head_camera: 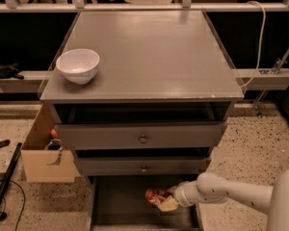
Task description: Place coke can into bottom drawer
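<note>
The coke can [154, 195] is a small red-orange can lying on its side over the dark floor of the bottom drawer [120, 206], which is pulled open below the two upper drawers. My gripper [164, 200] reaches in from the right on a white arm [221, 191]. It is shut on the coke can and holds it low inside the drawer, right of centre. Its tan fingertips [167, 205] show just below the can. I cannot tell whether the can touches the floor.
A white bowl [78, 65] stands on the grey cabinet top [149, 52] at the left. The two upper drawers [142, 137] have round knobs. A cardboard box [43, 153] with items stands left of the cabinet. A dark pole [5, 182] lies on the speckled floor.
</note>
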You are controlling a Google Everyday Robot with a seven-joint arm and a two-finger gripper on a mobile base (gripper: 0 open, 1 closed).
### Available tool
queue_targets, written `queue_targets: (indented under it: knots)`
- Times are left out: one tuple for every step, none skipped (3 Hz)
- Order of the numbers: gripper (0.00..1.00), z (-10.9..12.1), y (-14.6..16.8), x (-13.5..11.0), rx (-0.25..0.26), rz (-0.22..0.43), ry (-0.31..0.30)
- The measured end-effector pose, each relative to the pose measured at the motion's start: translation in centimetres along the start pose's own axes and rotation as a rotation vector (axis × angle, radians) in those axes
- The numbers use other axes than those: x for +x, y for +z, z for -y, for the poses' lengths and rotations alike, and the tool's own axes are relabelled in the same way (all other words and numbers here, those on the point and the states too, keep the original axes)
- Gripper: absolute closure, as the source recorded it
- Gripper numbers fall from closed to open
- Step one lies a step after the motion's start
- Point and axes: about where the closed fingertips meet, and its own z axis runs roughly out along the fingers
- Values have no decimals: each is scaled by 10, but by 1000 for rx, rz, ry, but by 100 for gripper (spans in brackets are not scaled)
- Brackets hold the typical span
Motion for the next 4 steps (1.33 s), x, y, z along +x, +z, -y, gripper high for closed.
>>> queue_targets:
  knots:
    - [100, 5, 7, 8, 7, 15, 3]
    - [100, 12, 19, 16, 9, 22, 13]
    - [100, 20, 36, 20, 2, 21, 20]
    - [100, 30, 61, 24, -15, 13, 36]
